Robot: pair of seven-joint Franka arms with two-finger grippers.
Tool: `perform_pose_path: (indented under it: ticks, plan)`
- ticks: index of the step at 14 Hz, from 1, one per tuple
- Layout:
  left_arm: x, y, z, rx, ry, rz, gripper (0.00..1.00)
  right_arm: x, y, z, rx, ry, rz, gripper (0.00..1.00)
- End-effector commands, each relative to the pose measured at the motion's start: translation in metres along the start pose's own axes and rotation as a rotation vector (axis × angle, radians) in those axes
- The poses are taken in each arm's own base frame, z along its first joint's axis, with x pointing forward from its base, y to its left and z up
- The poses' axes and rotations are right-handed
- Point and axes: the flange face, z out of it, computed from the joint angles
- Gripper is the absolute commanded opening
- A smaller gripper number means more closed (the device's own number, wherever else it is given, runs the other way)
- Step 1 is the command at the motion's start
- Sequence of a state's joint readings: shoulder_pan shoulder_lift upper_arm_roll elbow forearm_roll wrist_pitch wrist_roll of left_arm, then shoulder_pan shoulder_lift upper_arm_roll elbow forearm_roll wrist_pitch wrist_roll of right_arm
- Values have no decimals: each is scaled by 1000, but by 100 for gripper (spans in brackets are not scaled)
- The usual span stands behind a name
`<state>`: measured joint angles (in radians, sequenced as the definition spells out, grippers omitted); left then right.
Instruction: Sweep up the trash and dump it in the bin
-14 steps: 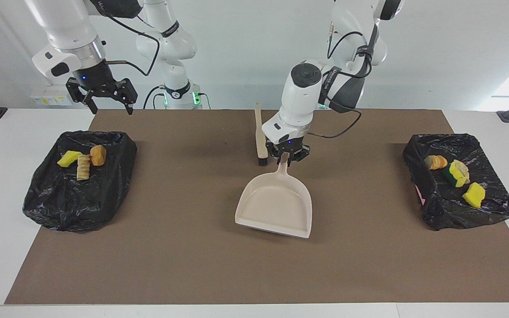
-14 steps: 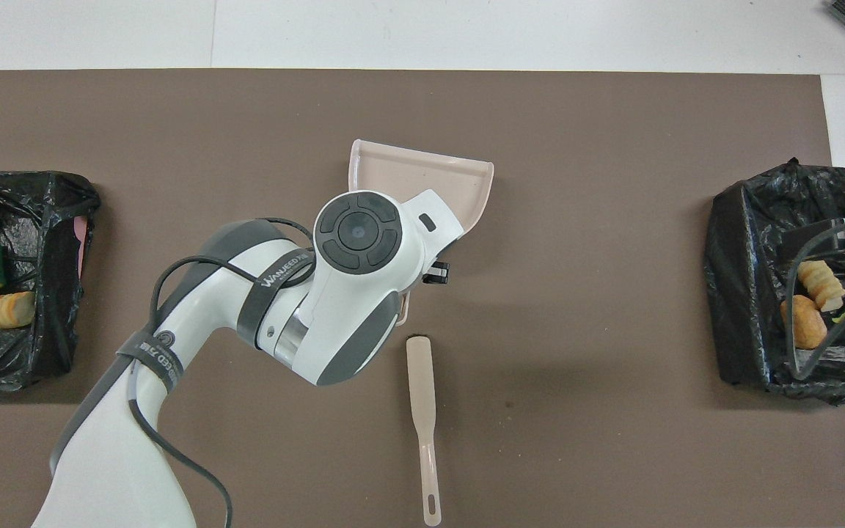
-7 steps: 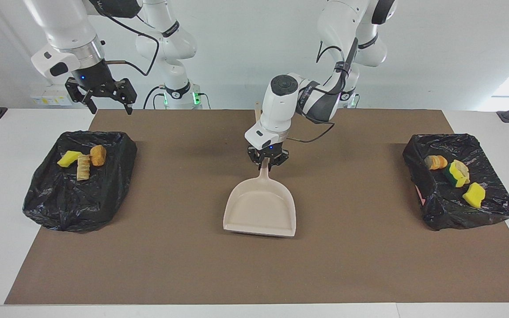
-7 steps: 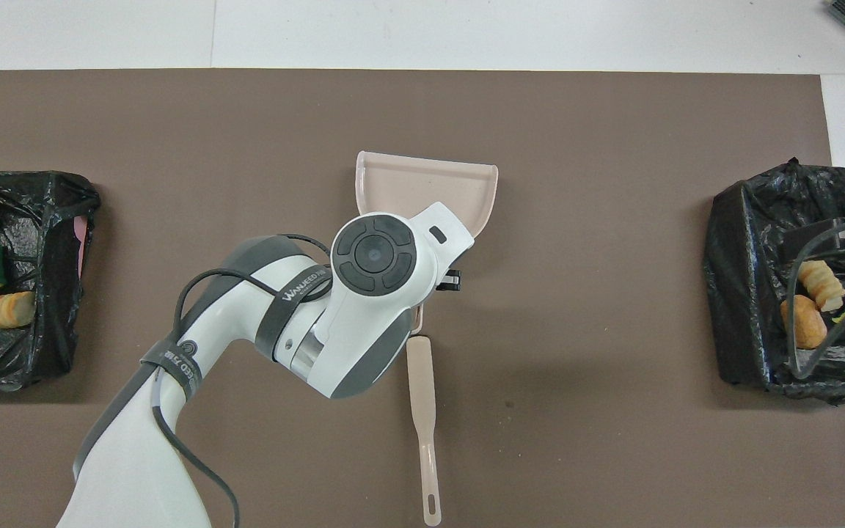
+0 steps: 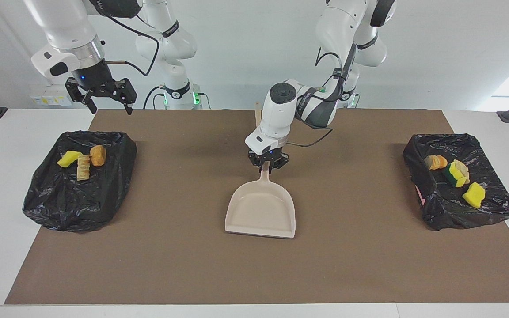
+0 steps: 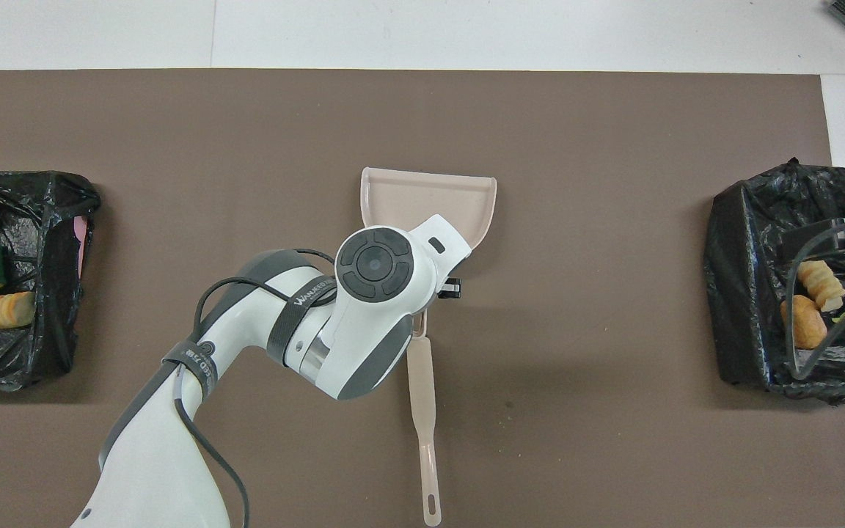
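Observation:
The beige dustpan [image 5: 261, 212] lies on the brown mat [image 5: 170, 265] at mid-table; it also shows in the overhead view [image 6: 430, 194]. My left gripper [image 5: 267, 167] is shut on its handle. The brush [image 6: 422, 411] lies nearer to the robots than the dustpan, its bristle end hidden under my left arm; only its handle tip [image 5: 257, 115] shows in the facing view. Three pieces of trash [image 5: 83, 161] lie in the bin at the right arm's end, four more [image 5: 456, 173] in the bin at the left arm's end. My right gripper [image 5: 100, 95] is open, in the air.
Two black-bag-lined bins stand at the mat's ends: one [image 5: 60, 212] at the right arm's end, one [image 5: 457, 216] at the left arm's end. They also show in the overhead view [image 6: 738, 293] [image 6: 26, 352]. No loose trash shows on the mat.
My left gripper carried the dustpan a little toward the right arm's end and nearer the robots, turning it straight; it now lies flat. The right arm has not moved.

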<state>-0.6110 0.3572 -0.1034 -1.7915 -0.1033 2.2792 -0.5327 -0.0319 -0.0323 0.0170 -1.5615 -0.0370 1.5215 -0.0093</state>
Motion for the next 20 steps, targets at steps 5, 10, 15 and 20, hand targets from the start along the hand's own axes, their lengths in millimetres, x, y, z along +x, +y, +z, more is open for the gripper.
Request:
perform_pose_path:
  ticks: [5, 10, 15, 20]
  plan:
    - [11, -20, -31, -51, 51, -51, 100, -3, 1, -2, 19, 5, -10, 100]
    - [42, -100, -105, -39, 87, -157, 100, -3, 1, -2, 19, 5, -10, 100]
    - [38, -215, -173, 24, -26, -61, 100, -3, 1, -2, 19, 5, -10, 100]
    - [27, -307, -218, 29, -74, 41, 100, -3, 1, -2, 19, 5, -10, 100]
